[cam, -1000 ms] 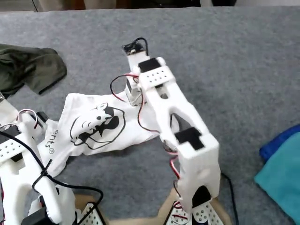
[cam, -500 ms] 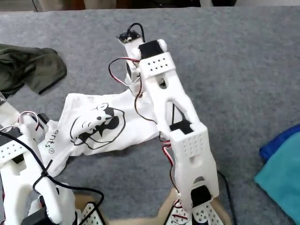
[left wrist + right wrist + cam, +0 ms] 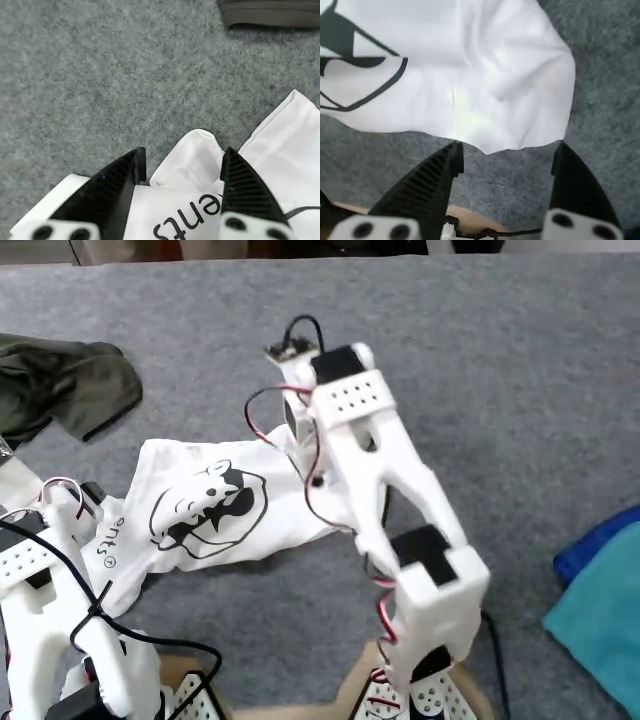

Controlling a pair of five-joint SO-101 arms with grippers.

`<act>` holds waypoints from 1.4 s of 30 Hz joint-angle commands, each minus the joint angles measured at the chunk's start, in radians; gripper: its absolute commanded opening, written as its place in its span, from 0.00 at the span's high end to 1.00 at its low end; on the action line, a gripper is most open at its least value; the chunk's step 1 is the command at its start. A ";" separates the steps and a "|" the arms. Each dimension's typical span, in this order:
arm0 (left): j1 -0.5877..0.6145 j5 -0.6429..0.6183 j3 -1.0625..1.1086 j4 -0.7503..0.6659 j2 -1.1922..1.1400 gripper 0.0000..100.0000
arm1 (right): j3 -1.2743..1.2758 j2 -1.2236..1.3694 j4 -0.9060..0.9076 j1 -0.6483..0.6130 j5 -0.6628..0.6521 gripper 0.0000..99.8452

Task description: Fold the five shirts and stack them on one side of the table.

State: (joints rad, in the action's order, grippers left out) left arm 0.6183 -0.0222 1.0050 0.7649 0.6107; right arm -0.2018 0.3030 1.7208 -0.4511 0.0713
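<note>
A white shirt (image 3: 215, 510) with a black animal print is lying spread and somewhat rumpled on the grey desk (image 3: 500, 370). The right arm (image 3: 385, 480) is rising from the near edge and leaning over the shirt's right end. The left arm (image 3: 45, 580) is standing at the shirt's left end, beside the printed letters. An olive garment (image 3: 65, 385) is lying crumpled at the far left. A teal cloth (image 3: 600, 620) is lying against a blue cloth (image 3: 595, 545) at the right edge.
</note>
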 commanded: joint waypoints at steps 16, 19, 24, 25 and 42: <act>-0.069 0.008 0.031 -0.107 0.013 0.75 | 0.349 -0.157 -0.235 0.065 0.143 0.80; -0.133 -0.002 0.028 -0.138 0.015 0.75 | 0.381 -0.236 -0.242 0.076 0.137 0.88; -0.255 -0.103 -0.052 -0.193 0.010 0.75 | 0.461 -0.314 -0.267 0.079 0.137 0.89; -0.282 -0.124 -0.063 -0.215 0.002 0.75 | 0.472 -0.314 -0.267 0.081 0.137 0.88; -0.341 -0.210 -0.160 -0.288 -0.314 0.75 | 0.507 -0.286 -0.327 0.082 0.146 0.87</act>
State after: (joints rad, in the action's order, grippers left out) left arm 0.2777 -0.2248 0.8961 0.4856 0.2946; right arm 0.3214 0.0437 1.4185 -0.3422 0.2079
